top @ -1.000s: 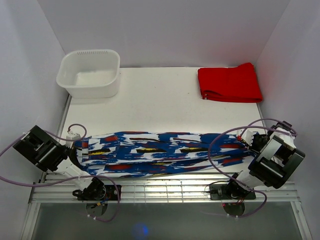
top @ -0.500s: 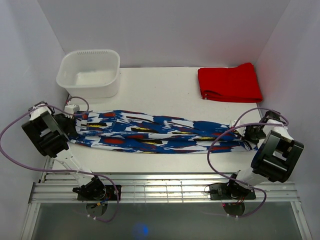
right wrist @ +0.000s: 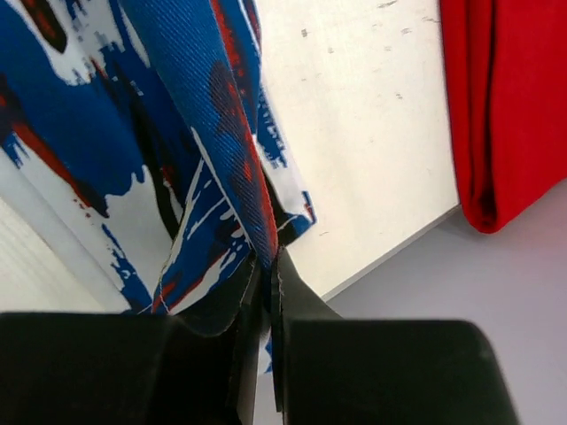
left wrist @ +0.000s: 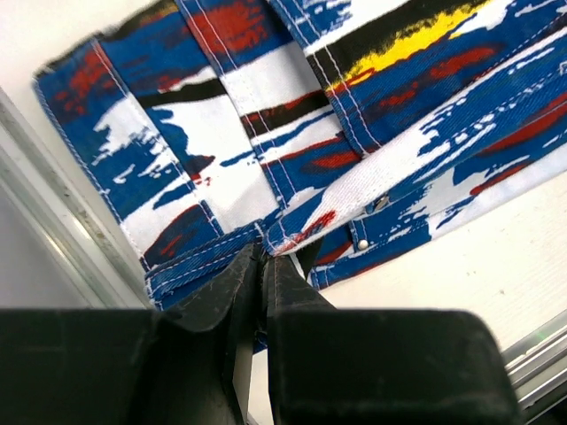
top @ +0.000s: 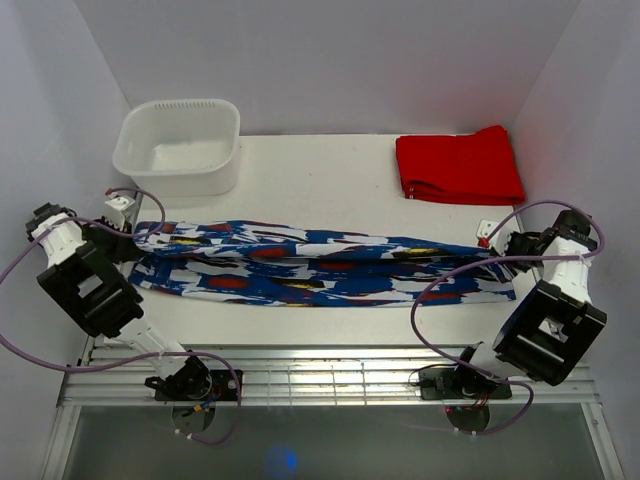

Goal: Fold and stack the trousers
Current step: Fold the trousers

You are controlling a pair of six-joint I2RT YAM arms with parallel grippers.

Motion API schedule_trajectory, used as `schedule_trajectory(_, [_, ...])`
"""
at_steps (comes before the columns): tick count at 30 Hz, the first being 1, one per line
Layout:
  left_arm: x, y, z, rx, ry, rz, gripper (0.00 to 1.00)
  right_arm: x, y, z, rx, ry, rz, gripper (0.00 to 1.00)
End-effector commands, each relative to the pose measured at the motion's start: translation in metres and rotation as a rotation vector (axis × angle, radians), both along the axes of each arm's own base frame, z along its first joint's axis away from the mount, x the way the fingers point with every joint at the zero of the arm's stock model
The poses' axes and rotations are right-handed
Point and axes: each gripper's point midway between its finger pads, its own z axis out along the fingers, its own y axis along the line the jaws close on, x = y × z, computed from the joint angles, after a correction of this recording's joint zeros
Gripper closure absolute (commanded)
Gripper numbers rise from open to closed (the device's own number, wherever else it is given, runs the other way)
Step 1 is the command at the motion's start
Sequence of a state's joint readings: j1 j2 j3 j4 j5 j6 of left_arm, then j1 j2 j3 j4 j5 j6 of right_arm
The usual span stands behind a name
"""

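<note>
The trousers [top: 320, 265] lie stretched in a long band across the near half of the table [top: 330, 180], legs apparently laid one over the other. The left gripper [left wrist: 263, 257] pinches the waistband end between nearly closed fingers. The right gripper [right wrist: 270, 261], fingers pressed tight, nips the leg-hem end. This looks like the straightening step before the crosswise fold. Next, one end probably has to be carried over to the other, keeping the edges aligned. The folded red garment [top: 458, 165] lies at the far right, and a white plastic tub [top: 180, 145] stands at the far left.
</note>
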State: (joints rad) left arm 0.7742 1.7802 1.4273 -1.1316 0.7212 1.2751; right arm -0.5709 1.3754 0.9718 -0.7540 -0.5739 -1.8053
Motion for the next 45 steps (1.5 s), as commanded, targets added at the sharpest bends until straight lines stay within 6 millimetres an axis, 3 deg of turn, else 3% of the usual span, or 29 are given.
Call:
schedule_trajectory(1, [-0.006,0.060,-0.021,0.238,-0.023,0.004,1.00,-0.015,-0.055,-0.013,-0.235,0.015,-0.047,0.92])
schedule_trajectory(3, [-0.013,0.058,-0.047,0.213,0.023,0.006,1.00,-0.023,-0.052,-0.027,-0.266,0.025,-0.022,0.92])
schedule_trajectory(4, [-0.016,0.059,-0.055,0.217,0.047,0.012,1.00,-0.031,-0.048,-0.046,-0.274,0.033,-0.011,0.92])
schedule_trajectory(5, [-0.020,0.058,-0.065,0.206,0.073,0.016,0.91,-0.035,-0.048,-0.052,-0.301,0.034,-0.001,0.92])
schedule_trajectory(7, [-0.031,0.055,-0.077,0.212,0.115,-0.009,0.73,-0.039,-0.047,-0.065,-0.347,0.018,0.022,0.78])
schedule_trajectory(8, [-0.035,0.055,-0.078,0.222,0.129,-0.013,0.66,-0.040,-0.049,-0.064,-0.362,0.018,0.016,0.48])
schedule_trajectory(9, [-0.041,0.053,-0.070,0.223,0.118,-0.034,0.41,-0.038,-0.050,-0.061,-0.363,0.009,0.011,0.34])
schedule_trajectory(11, [-0.035,0.045,-0.043,0.180,0.009,-0.059,0.02,-0.027,-0.059,-0.041,-0.339,-0.013,-0.063,0.19])
schedule_trajectory(12, [-0.042,0.039,-0.024,0.158,-0.015,-0.059,0.02,-0.024,-0.065,-0.033,-0.327,-0.017,-0.089,0.19])
schedule_trajectory(15, [-0.034,0.029,0.019,0.149,-0.118,-0.099,0.02,-0.018,-0.076,0.000,-0.247,-0.019,-0.142,0.16])
schedule_trajectory(16, [-0.034,0.025,0.032,0.151,-0.144,-0.102,0.02,-0.017,-0.077,0.007,-0.230,-0.019,-0.149,0.06])
schedule_trajectory(19, [-0.033,0.005,0.069,0.123,-0.218,-0.140,0.02,-0.019,-0.079,0.033,-0.196,-0.022,-0.159,0.10])
schedule_trajectory(22, [-0.027,-0.010,0.084,0.104,-0.276,-0.125,0.02,-0.022,-0.078,0.042,-0.201,-0.029,-0.152,0.10])
schedule_trajectory(26, [-0.020,-0.059,0.079,0.072,-0.242,-0.172,0.02,-0.037,-0.075,0.028,-0.240,0.032,-0.106,0.10])
schedule_trajectory(27, [-0.012,-0.080,0.068,0.027,-0.213,-0.156,0.02,-0.038,-0.077,0.024,-0.276,0.030,-0.084,0.10])
schedule_trajectory(28, [-0.009,-0.087,0.061,0.031,-0.195,-0.147,0.02,-0.038,-0.082,0.012,-0.314,0.021,-0.087,0.10])
schedule_trajectory(30, [0.004,-0.109,0.051,0.021,-0.170,-0.121,0.04,-0.039,-0.096,0.007,-0.408,0.014,-0.104,0.10])
schedule_trajectory(32, [-0.003,-0.125,0.017,0.024,-0.066,-0.126,0.12,-0.035,-0.108,0.008,-0.456,-0.010,-0.142,0.10])
schedule_trajectory(34, [-0.010,-0.130,-0.014,-0.011,0.030,-0.076,0.28,-0.032,-0.110,0.014,-0.414,-0.015,-0.192,0.10])
schedule_trajectory(36, [-0.016,-0.129,-0.043,-0.024,0.117,-0.049,0.39,-0.026,-0.107,0.026,-0.342,-0.008,-0.212,0.10])
schedule_trajectory(37, [-0.020,-0.127,-0.054,-0.026,0.153,-0.026,0.51,-0.024,-0.105,0.031,-0.310,-0.008,-0.227,0.10])
schedule_trajectory(38, [-0.031,-0.122,-0.071,0.002,0.213,-0.003,0.56,-0.021,-0.102,0.036,-0.245,0.010,-0.255,0.10])
schedule_trajectory(40, [-0.035,-0.111,-0.094,0.036,0.259,0.033,0.64,-0.019,-0.097,0.038,-0.194,0.036,-0.278,0.10])
schedule_trajectory(43, [-0.051,-0.091,-0.123,0.072,0.372,0.071,0.74,-0.023,-0.087,0.037,-0.096,0.094,-0.310,0.08])
schedule_trajectory(45, [-0.052,-0.066,-0.125,0.103,0.381,0.095,0.79,-0.025,-0.078,0.037,-0.027,0.133,-0.344,0.07])
